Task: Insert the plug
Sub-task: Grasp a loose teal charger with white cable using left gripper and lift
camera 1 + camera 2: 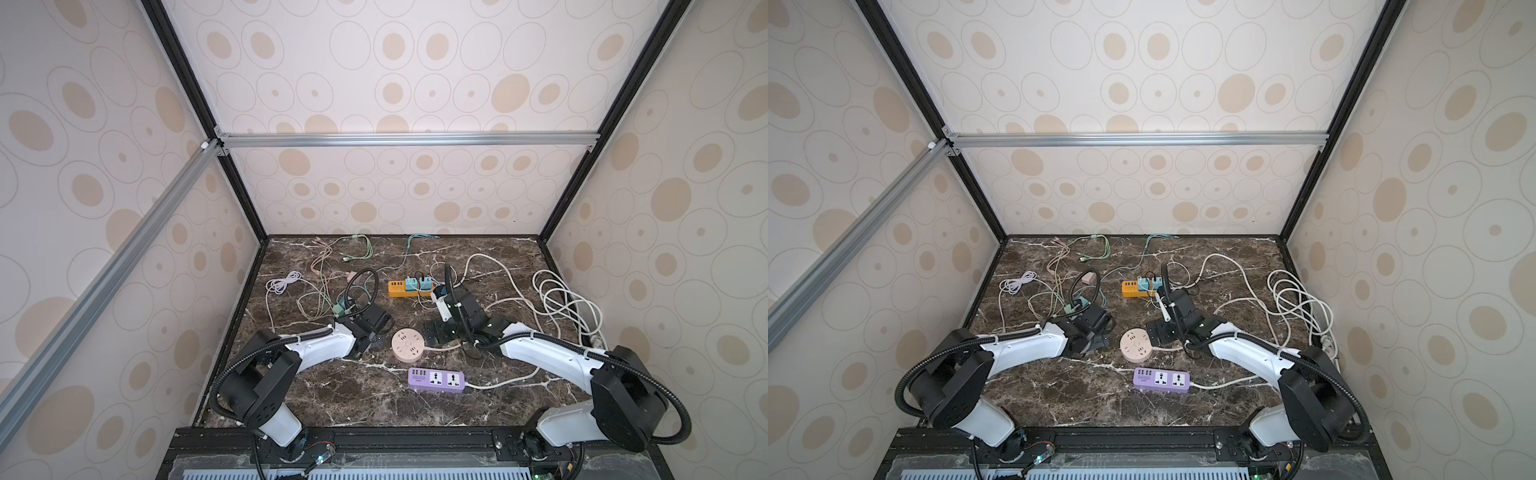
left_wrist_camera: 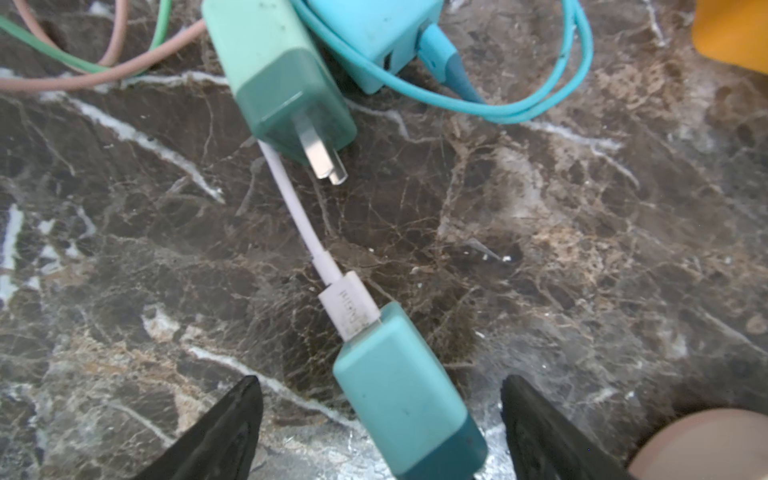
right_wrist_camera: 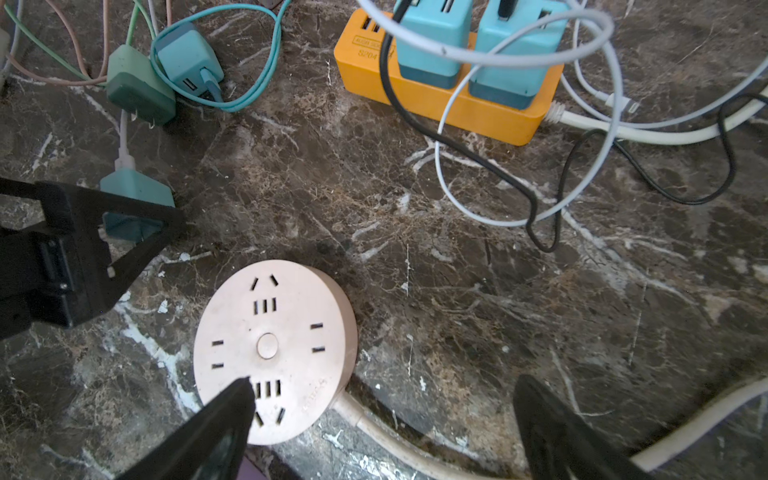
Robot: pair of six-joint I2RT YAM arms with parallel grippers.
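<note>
The left gripper (image 2: 381, 380) hung open over the desk (image 2: 602, 257), its two black fingers (image 2: 224, 432) set either side of the plug (image 2: 411, 415) with a gap showing on each side, so nothing was grasped. The plug, a teal block with a white cable (image 2: 299, 216) in its far end, lay flat on the desk between those fingers. Just beyond the fingertips lay a green adapter (image 2: 282, 83), prongs pointing back toward the gripper, and a blue adapter (image 2: 374, 37) just beside it. The right gripper (image 3: 382, 382) was also spread wide and empty, with the round socket (image 3: 286, 332) just beside it; one finger (image 3: 208, 432) overlapped the socket's edge in the wrist view. Farther ahead of it sat the orange strip (image 3: 440, 108), two teal adapters (image 3: 432, 37) seated in it. A purple strip (image 1: 436, 379) lay behind both grippers, nearer the arm bases.
</note>
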